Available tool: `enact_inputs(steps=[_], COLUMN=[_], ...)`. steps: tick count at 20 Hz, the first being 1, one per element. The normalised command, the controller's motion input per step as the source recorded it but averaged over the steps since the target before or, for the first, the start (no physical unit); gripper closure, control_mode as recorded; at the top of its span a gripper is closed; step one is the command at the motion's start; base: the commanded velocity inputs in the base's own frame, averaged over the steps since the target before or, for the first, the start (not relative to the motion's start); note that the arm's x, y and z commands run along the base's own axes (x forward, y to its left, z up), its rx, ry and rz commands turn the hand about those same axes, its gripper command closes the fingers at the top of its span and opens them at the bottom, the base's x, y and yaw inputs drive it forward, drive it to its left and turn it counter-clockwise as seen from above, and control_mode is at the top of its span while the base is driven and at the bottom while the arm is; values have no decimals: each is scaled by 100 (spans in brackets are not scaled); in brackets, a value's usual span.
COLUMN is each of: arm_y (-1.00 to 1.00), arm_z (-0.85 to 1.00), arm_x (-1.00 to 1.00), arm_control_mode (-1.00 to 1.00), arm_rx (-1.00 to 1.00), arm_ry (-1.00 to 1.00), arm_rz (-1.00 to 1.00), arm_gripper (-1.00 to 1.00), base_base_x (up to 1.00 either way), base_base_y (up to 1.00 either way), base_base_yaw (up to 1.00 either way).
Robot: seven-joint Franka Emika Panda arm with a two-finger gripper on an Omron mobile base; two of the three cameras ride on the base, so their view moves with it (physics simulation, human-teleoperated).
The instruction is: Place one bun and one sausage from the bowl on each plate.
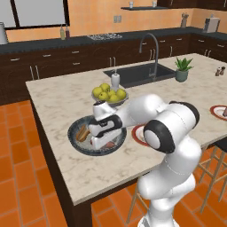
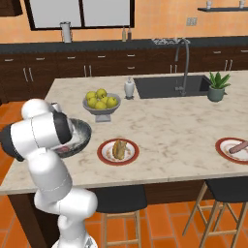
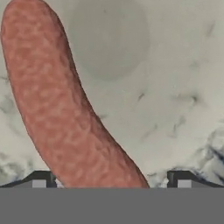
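Pincer: my pincer (image 3: 111, 181) is spread wide, low inside the bowl (image 1: 75, 141), left of centre in the left base view.
Sausage: the sausage (image 3: 57, 100) lies between my fingertips, ungripped.
Plates: near plate (image 2: 104, 156) carries a bun (image 2: 118, 148); far plate (image 2: 224, 145), right edge, carries a sausage.
Worktop: marble worktop (image 2: 179, 121).

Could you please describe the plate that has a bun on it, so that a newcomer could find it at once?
On the marble island, look along the near edge, right of the wide dark bowl. The red-rimmed plate there carries a bun; its twin at the far right holds a sausage.

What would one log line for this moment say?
end effector: open, low in dark grey ribbed bowl | reddish sausage: between fingertips, ungripped | near red-rimmed plate: bun | far plate: sausage
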Motion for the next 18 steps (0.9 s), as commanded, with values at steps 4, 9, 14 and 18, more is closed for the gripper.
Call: enact_inputs(steps=[4, 9, 14, 18], arm_y=[0, 0, -35, -64], arm_z=[-41, -3, 69, 100], arm_x=[-3, -4, -30, -22], arm_control_mode=[-100, -100, -100, -100], arm_rx=[0, 0, 12, 17], arm_ry=[0, 0, -31, -42], arm_rz=[0, 0, -9, -29], arm_gripper=[100, 100, 100, 100], base_base_x=[0, 0, 0, 0], base_base_y=[0, 0, 0, 0], base_base_yaw=[0, 0, 0, 0])
